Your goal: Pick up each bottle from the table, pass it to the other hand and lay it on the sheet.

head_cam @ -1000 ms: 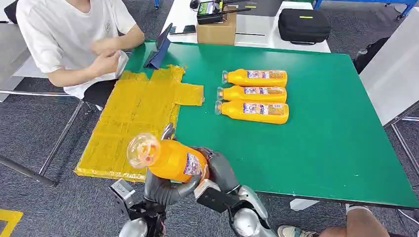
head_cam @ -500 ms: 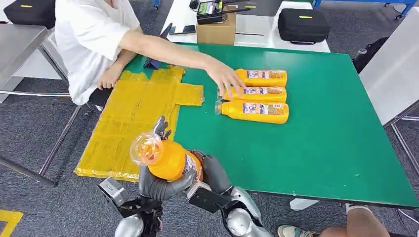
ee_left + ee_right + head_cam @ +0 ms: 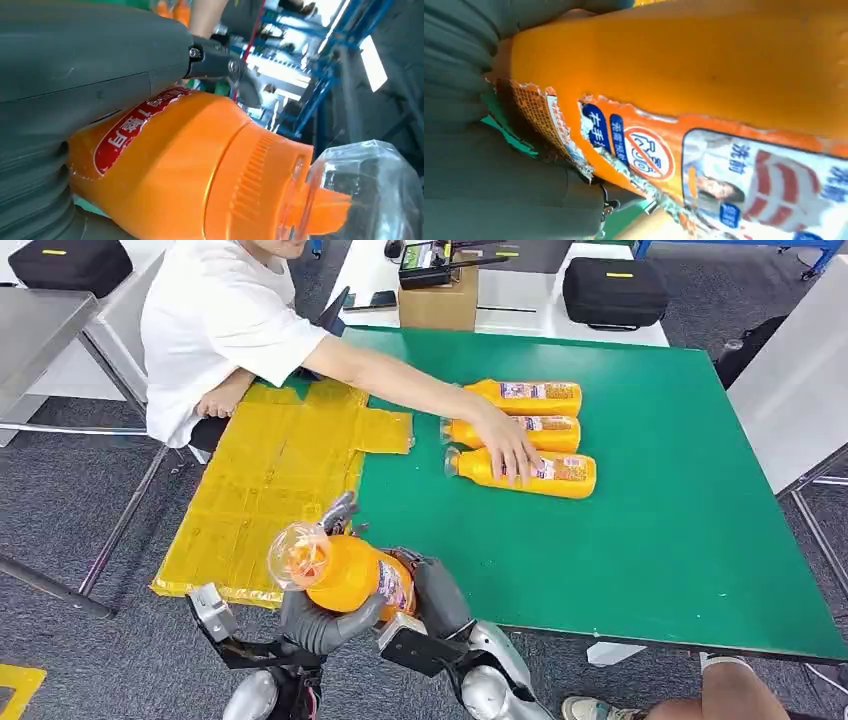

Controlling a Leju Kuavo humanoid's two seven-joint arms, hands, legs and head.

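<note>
Bottles: three on table (image 3: 700, 570), one (image 3: 350, 570) in both robot hands.

Four orange bottles — one held (image 3: 345, 572) near the table's edge, three lying on the green table (image 3: 680, 510): far (image 3: 525, 392), middle (image 3: 548, 430), near (image 3: 540, 472). One yellow sheet (image 3: 270, 480), one person (image 3: 225, 320), one cardboard box (image 3: 437, 302) — two black cases (image 3: 612, 288) (image 3: 65, 262).

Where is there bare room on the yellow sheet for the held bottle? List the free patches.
The whole yellow sheet lies bare, from the near edge by the held bottle to the person's arm. Crowded: the three bottles under the person's hand.
</note>
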